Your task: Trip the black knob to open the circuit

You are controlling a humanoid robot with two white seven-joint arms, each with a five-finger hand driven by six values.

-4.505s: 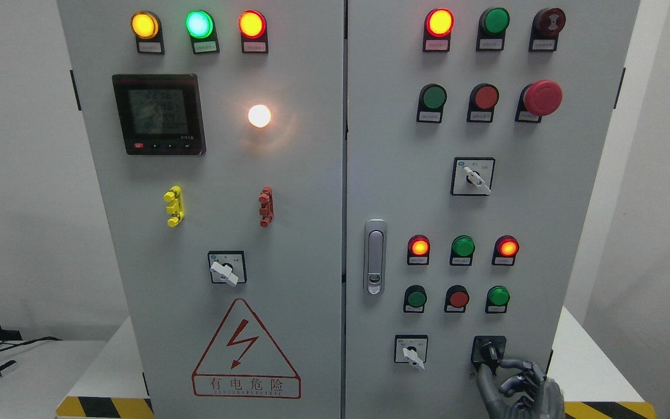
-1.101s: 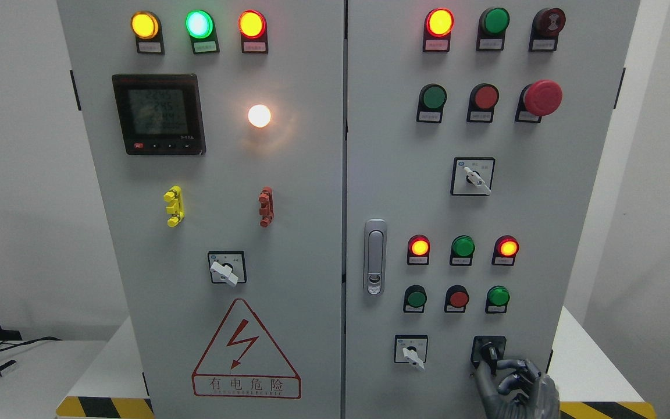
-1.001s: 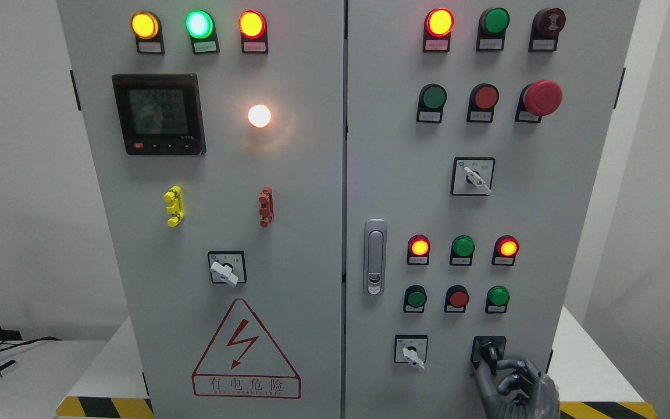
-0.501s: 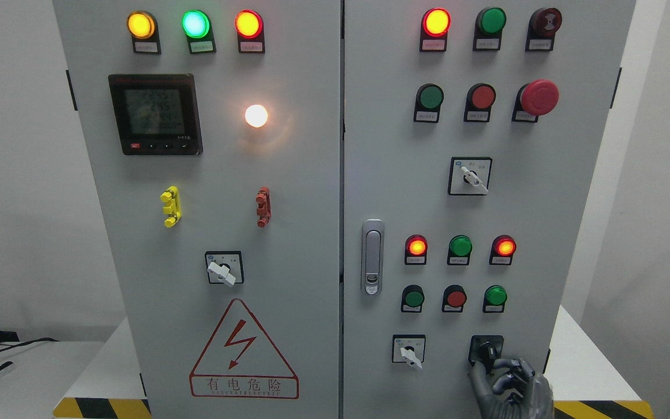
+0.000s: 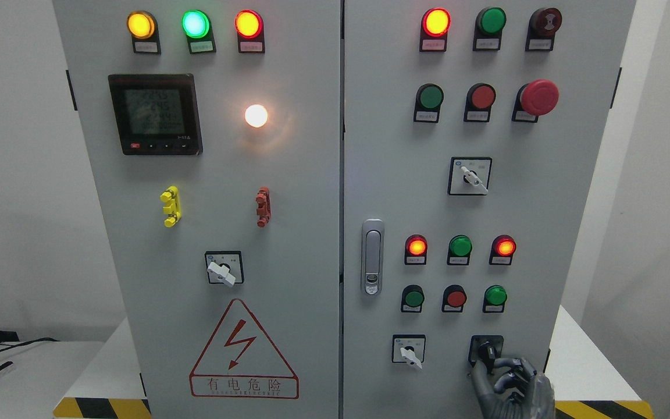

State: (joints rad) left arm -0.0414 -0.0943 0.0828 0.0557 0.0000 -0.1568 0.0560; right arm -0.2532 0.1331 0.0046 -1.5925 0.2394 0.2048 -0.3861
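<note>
The right hand (image 5: pixel 512 384) is reaching up from the bottom edge at the lower right of the grey cabinet (image 5: pixel 312 192), its wrist and arm cut off by the frame. Its fingers (image 5: pixel 501 365) are curling in around the black knob (image 5: pixel 487 351), which is sitting in the lowest row of the right door, just right of a white-handled selector switch (image 5: pixel 409 352). A fingertip and the thumb are pinching the knob's lower end, hiding part of it, so the knob's exact pointing angle is hard to make out. Above it, two red lamps (image 5: pixel 416 247) are glowing either side of an unlit green one (image 5: pixel 460 246). The small labels beneath the lamps are too blurred to read.
</note>
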